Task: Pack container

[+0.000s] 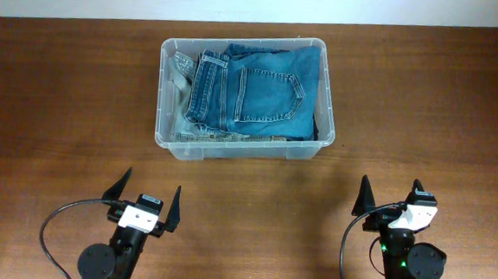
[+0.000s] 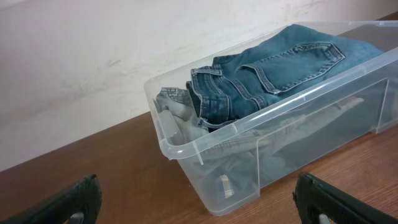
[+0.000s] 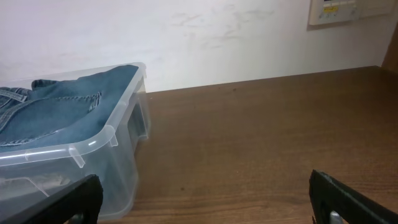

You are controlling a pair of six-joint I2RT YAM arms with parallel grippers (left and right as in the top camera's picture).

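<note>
The clear plastic container [image 1: 167,139] stands at the table's far middle, with folded blue jeans [image 1: 260,93] lying on top of paler folded clothes inside it. It also shows in the left wrist view [image 2: 186,146] and at the left of the right wrist view [image 3: 115,134]. My left gripper [image 1: 147,196] is open and empty near the front edge, well short of the container. My right gripper [image 1: 390,197] is open and empty at the front right, also apart from it.
The brown wooden table [image 1: 424,107] stretches out on both sides of the container. A pale wall [image 3: 217,37] runs behind the far edge, with a white wall panel [image 3: 339,11] at the upper right. Black cables [image 1: 58,223] loop by the arm bases.
</note>
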